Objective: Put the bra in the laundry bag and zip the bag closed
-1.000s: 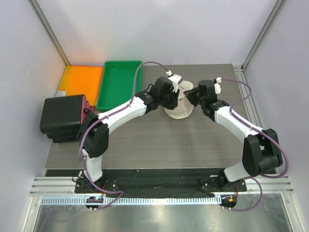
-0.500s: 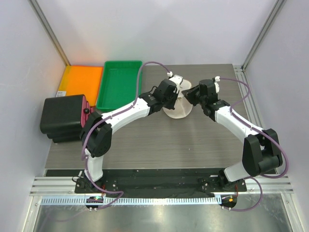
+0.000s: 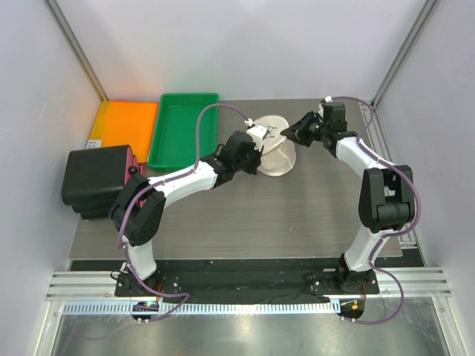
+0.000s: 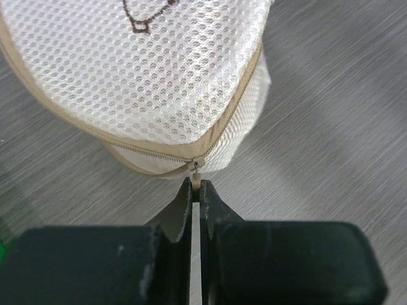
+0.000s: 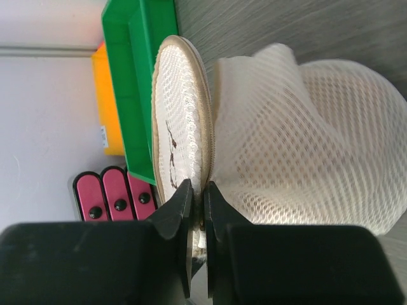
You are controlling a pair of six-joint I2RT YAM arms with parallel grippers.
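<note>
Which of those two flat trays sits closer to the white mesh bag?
The green tray: it lies between the laundry bag and the orange tray, which sits against the left wall.

The bag (image 4: pixel 159 76) is cream-white honeycomb mesh with a tan zip (image 4: pixel 127 145) and a dark brown mark (image 4: pixel 138 27) on its lid. The green tray (image 3: pixel 182 127) is bright, the orange tray (image 3: pixel 124 122) amber-toned. The table (image 3: pixel 245 215) is grey with fine streaks. The box (image 3: pixel 95 178) is black. The pink pieces (image 5: pixel 114 197) carry black dots. The arms (image 3: pixel 185 176) are white and black, and their cables (image 3: pixel 199 135) are purple.
</note>
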